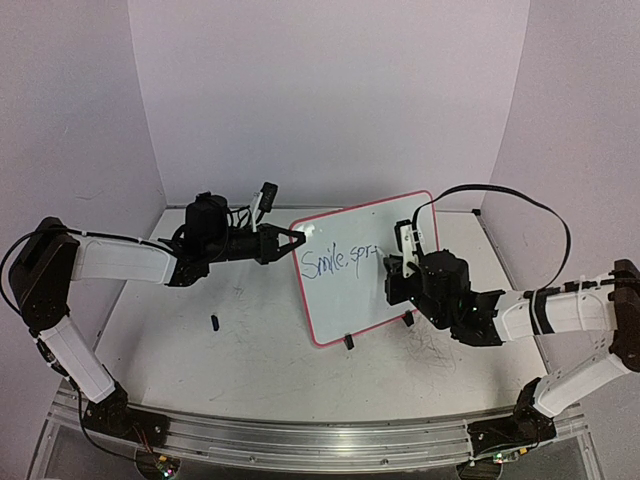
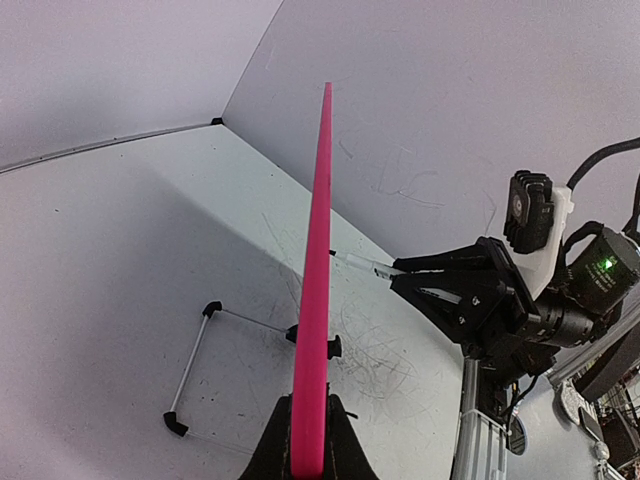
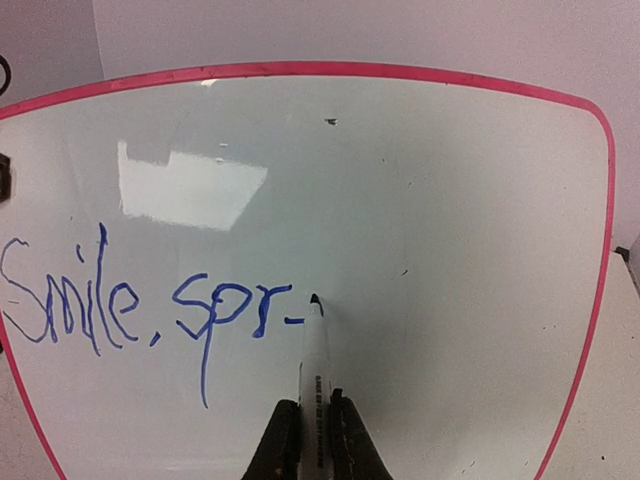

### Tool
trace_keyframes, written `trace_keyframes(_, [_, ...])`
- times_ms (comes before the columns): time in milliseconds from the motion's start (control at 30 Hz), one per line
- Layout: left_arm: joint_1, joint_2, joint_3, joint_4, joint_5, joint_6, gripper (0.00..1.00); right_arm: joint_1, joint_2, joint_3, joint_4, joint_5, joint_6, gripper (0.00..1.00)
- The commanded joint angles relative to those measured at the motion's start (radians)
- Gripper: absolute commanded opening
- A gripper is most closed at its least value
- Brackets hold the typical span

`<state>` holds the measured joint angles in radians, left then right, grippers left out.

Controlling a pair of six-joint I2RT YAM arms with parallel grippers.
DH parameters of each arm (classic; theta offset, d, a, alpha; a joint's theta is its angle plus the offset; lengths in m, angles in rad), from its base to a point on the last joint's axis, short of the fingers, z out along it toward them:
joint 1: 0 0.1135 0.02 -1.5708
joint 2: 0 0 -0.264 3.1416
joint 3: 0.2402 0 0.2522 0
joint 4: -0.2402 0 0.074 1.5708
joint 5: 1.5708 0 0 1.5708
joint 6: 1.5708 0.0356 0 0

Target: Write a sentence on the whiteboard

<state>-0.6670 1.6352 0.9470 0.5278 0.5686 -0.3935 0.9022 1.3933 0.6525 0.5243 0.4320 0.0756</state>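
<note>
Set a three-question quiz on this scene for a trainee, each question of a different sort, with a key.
1. True or false: the left hand grips the whiteboard by its pink rim.
2. What does the right hand hold? A) a marker B) an eraser C) nothing
3. Fill in: the blue sentence reads "Smile, ___" up to the pen tip.

Key: 1 true; 2 A; 3 spr
</note>
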Motion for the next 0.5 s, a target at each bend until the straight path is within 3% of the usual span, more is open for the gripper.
trace_keyframes(0, [-0.022,-0.004,-0.012,-0.109,0.014,0.084,0.00,-0.005,0.010,0.026,0.017,-0.032,-0.012,0.00])
trace_keyframes(467, [-0.022,-0.004,-0.011,-0.109,0.015,0.082,0.00,-0.003,-0.025,-0.025,-0.051,-0.057,0.031,0.00])
